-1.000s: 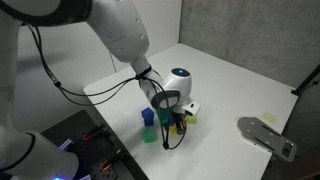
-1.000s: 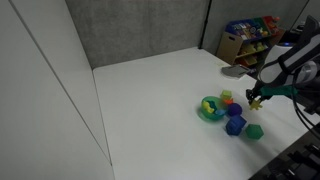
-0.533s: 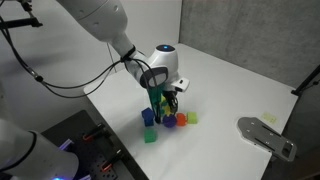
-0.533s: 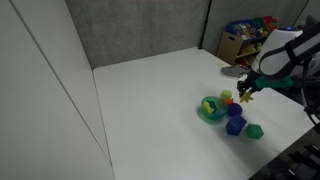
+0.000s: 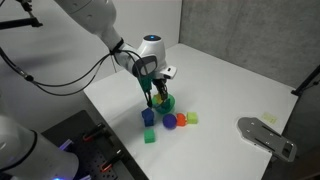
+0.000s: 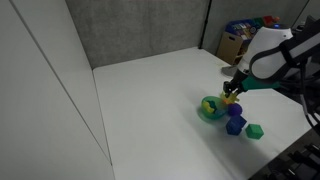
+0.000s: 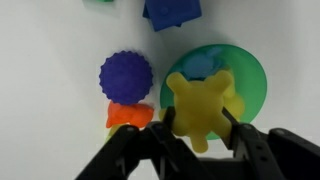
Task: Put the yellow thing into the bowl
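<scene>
My gripper [image 7: 198, 128], clenched on the yellow thing [image 7: 200, 100], holds it near the bowl's edge, not yet over its middle.

Seen from the wrist: a bright yellow thing [image 7: 200, 105], a black gripper [image 7: 198, 126], a bright green bowl [image 7: 256, 85] with a darker teal inside, a purple ball [image 7: 126, 75], an orange piece [image 7: 130, 116] and a deep blue block [image 7: 172, 9]. In an exterior view the table [image 5: 230, 80] is white, one cube [image 5: 150, 137] green, another cube [image 5: 193, 118] pale yellow-green, and the arm [image 5: 95, 15] white with black cables [image 5: 60, 85].
</scene>
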Controlling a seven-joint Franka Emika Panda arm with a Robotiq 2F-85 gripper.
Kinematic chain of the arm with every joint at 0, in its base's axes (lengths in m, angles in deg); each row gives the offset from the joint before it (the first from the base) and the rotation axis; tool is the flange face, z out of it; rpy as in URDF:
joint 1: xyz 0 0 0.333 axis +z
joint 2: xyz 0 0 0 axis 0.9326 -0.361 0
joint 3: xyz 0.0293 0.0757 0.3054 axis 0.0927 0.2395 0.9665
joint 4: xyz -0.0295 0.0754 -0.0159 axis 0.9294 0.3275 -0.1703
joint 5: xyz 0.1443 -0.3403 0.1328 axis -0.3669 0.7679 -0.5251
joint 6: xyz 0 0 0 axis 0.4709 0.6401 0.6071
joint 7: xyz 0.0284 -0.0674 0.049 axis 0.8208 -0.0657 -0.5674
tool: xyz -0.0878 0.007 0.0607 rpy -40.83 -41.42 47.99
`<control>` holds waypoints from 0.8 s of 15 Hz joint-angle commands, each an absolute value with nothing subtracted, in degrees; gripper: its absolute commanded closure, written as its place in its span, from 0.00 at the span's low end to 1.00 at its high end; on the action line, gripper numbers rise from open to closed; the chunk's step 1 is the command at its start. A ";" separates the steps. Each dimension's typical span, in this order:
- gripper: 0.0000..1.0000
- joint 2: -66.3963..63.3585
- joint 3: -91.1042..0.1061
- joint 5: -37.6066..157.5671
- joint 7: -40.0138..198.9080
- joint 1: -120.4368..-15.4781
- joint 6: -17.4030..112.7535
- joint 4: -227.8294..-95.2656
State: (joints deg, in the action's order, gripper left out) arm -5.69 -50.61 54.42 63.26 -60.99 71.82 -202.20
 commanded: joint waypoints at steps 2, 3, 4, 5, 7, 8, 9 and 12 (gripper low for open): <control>0.17 -5.87 -51.18 57.20 59.14 -58.94 70.24 -200.92; 0.08 -5.47 -51.38 57.60 58.87 -58.82 69.60 -201.03; 0.02 -5.22 -51.49 58.00 58.58 -58.84 69.09 -201.09; 0.00 -4.86 -51.66 58.50 58.30 -58.90 68.34 -201.19; 0.00 -3.36 -51.58 58.80 59.19 -59.76 65.37 -201.71; 0.00 -1.96 -51.23 58.76 60.73 -60.64 62.85 -202.29; 0.00 -0.83 -50.87 58.62 61.65 -61.41 60.69 -202.65; 0.00 3.91 -50.28 59.26 64.92 -63.62 53.63 -203.11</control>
